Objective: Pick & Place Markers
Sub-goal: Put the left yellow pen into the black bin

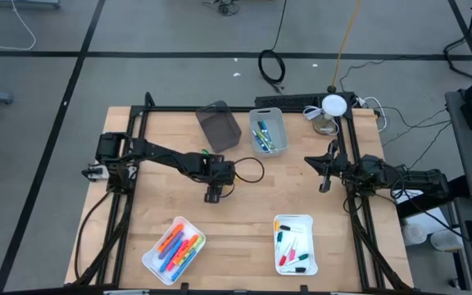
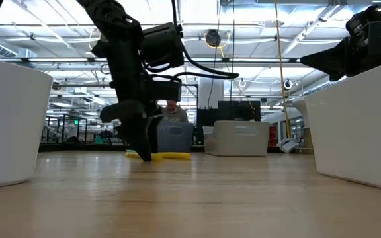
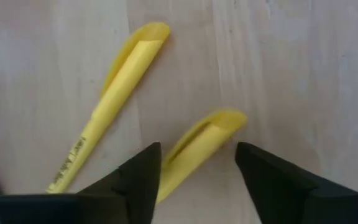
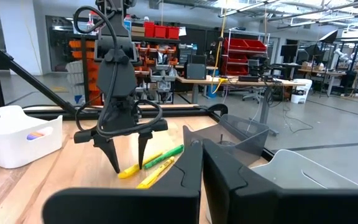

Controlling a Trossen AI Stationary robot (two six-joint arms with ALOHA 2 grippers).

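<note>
Near the front bench edge, one white tray holds chunky bright markers and another holds thin white-barrelled ones. Mid-bench, the left claw is spread around a yellow marker lying flat, a second yellow marker just beside it and a green one nearby. The right claw hangs pressed together, empty, well apart. Farther back sit a grey bin and a bin of markers.
</note>
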